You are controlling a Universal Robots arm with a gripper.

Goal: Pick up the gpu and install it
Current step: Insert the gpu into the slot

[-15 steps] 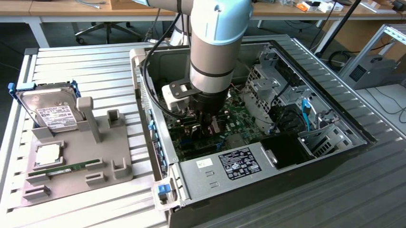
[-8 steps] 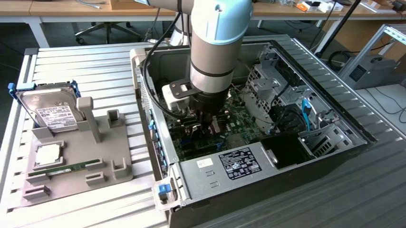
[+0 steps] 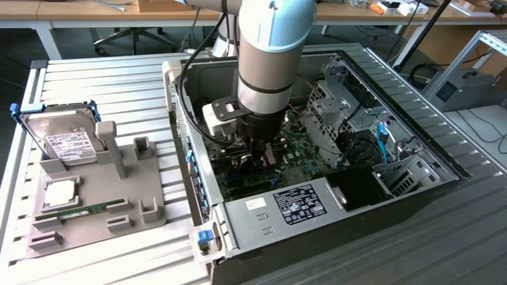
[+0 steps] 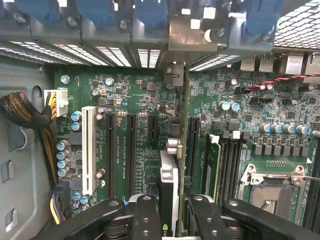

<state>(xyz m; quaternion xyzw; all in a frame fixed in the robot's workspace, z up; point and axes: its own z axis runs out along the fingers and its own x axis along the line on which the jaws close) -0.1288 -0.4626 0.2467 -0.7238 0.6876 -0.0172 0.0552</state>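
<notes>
While the pincer [image 4: 172,217] pinches the gpu [image 4: 169,175] edge-on over the motherboard [image 4: 135,100], I'd hold it upright, parallel to the slots [image 4: 131,150], and press evenly.

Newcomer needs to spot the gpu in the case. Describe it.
Inside the open computer case, look under the arm at the motherboard. The gpu is the card standing on edge in the gripper, unlike the flat slots around it.
</notes>
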